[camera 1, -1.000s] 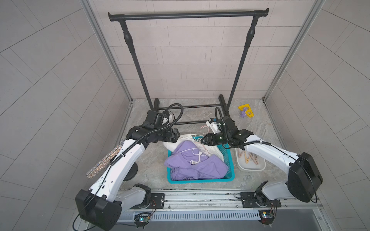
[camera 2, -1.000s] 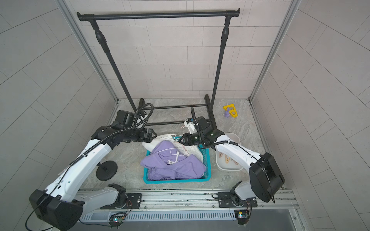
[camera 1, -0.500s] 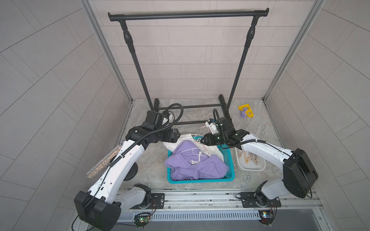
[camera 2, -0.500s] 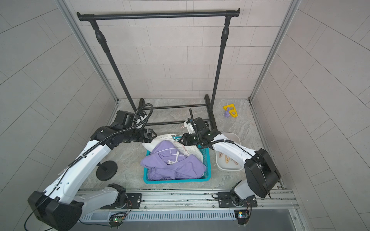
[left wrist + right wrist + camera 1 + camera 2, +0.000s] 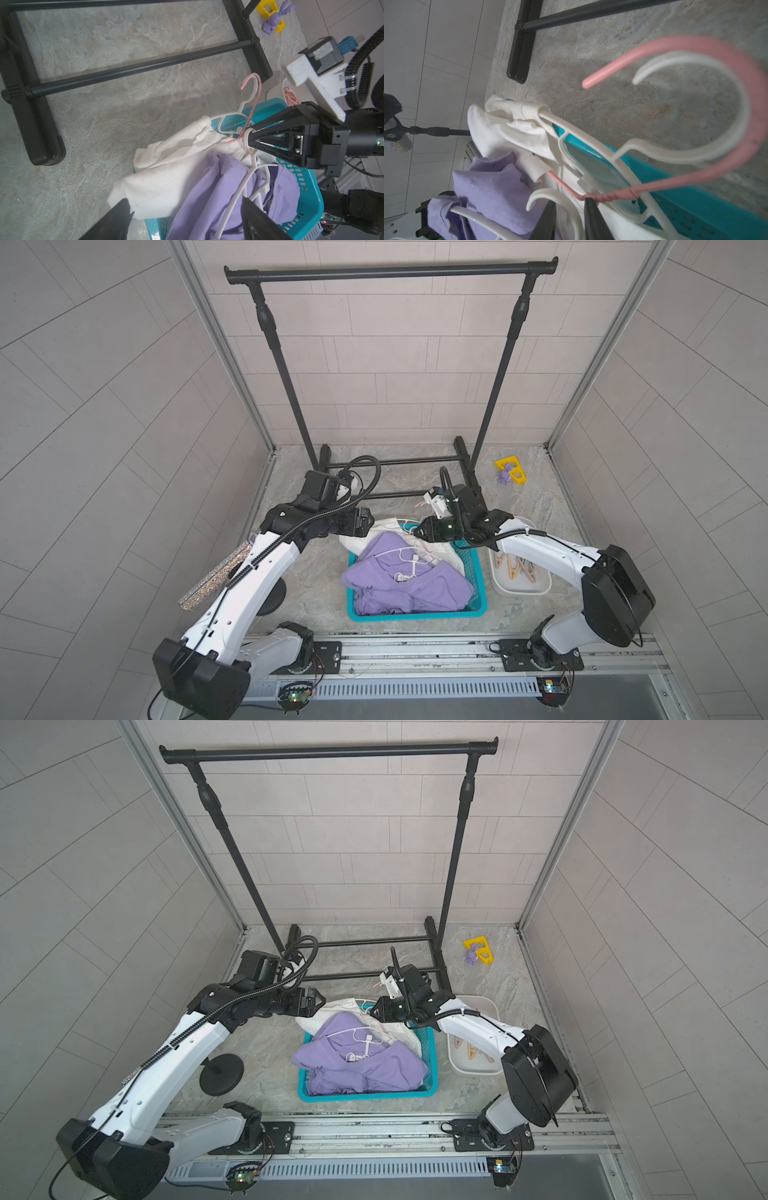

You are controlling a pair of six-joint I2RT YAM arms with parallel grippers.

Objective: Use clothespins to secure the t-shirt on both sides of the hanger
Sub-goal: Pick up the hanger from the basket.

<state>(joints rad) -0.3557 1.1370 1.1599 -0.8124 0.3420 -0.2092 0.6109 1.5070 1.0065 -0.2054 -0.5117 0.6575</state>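
Nothing is pinned yet: clothespins (image 5: 516, 568) lie in the tray (image 5: 524, 592) beside the basket (image 5: 415, 616), which holds the purple t-shirt (image 5: 419, 589) on its hanger (image 5: 235, 196). Right claw (image 5: 249, 138) sits nearly closed round the hanger's hook, grip uncertain; left claw (image 5: 185, 200) gapes empty beside the basket

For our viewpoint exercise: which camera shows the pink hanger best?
Left wrist: the pink hanger shows hook and twisted neck sharply. Right wrist shows its hook close but blurred; top views, only a thin trace.

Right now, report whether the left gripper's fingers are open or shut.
Open: the left wrist view shows the left gripper with fingers wide apart and nothing gripped between them.
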